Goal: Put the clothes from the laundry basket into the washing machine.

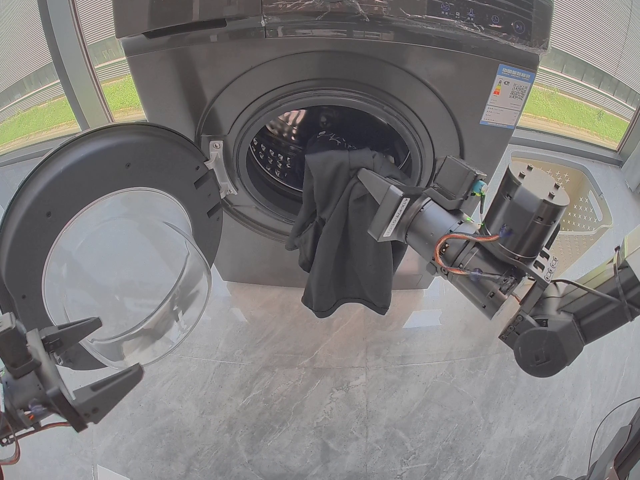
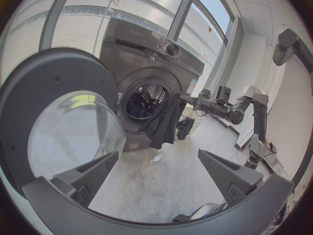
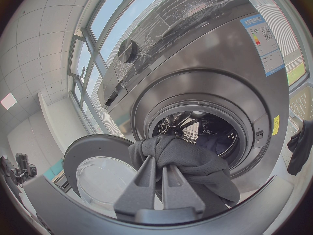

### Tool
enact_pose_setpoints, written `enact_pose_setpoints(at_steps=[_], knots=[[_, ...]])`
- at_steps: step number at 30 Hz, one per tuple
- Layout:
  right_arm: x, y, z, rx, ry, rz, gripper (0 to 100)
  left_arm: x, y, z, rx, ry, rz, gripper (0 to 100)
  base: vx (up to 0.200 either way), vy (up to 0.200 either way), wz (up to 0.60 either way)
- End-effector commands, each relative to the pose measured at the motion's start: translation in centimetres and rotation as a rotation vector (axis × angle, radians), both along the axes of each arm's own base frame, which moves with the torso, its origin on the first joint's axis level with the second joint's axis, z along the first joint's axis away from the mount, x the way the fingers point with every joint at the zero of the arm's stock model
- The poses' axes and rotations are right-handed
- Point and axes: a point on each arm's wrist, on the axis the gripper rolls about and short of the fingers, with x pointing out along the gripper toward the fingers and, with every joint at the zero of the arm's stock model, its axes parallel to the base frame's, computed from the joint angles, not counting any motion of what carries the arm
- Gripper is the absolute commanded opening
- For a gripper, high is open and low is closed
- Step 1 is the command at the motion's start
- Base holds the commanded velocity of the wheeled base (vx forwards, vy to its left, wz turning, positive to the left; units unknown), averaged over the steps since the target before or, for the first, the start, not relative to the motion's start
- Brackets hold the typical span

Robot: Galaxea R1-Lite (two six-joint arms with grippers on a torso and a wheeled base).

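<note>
- Your left gripper (image 1: pixel 120 345) sits low on the left, just in front of the open door, with its fingers spread wide and nothing between them.
- The grey tiled floor (image 1: pixel 333 395) lies between you and the machine.
- Your right gripper (image 1: pixel 365 178) is stretched out toward the drum opening, its fingers pinched together on a dark garment (image 1: pixel 340 255).
- That garment is bunched at the fingertips at the mouth of the opening. The rest hangs down in front of the machine's lower front, with its hem clear of the floor.
- The round door (image 1: pixel 100 168) is swung fully open to the left, its glass bowl facing you.
- The washing machine (image 1: pixel 320 68) stands straight ahead, and another dark piece of clothing (image 1: pixel 347 135) already lies inside the drum.
- The laundry basket (image 1: pixel 587 201), pale and perforated, sits on the floor just to the right of the machine, beyond your right arm.
- In the right wrist view, one more dark cloth (image 3: pixel 301 150) hangs over the basket's rim.
- Windows (image 1: pixel 40 101) stand behind the machine.
</note>
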Motion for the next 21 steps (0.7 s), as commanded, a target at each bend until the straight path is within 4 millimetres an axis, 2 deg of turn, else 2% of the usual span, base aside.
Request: enact_pose_setpoints(at_steps=[1,8,18,21], knots=[[1.0,1.0,0.0,0.013,-0.01,-0.013,0,6.6,-3.8,-1.4,0.046,0.134,-0.129,100,0.0,0.0,0.0],[0.7,1.1,-0.1,0.026,0.002,0.013,0,9.7,-5.5,-2.3,0.061,0.173,-0.158,100,0.0,0.0,0.0],[0.2,1.6,-0.3,0.031,-0.005,0.026,0,11.2,-7.5,-3.5,0.078,0.238,-0.263,100,0.0,0.0,0.0],[0.1,1.6,-0.2,0.039,-0.02,0.032,0,12.2,-8.2,-3.8,0.081,0.252,-0.282,100,0.0,0.0,0.0]])
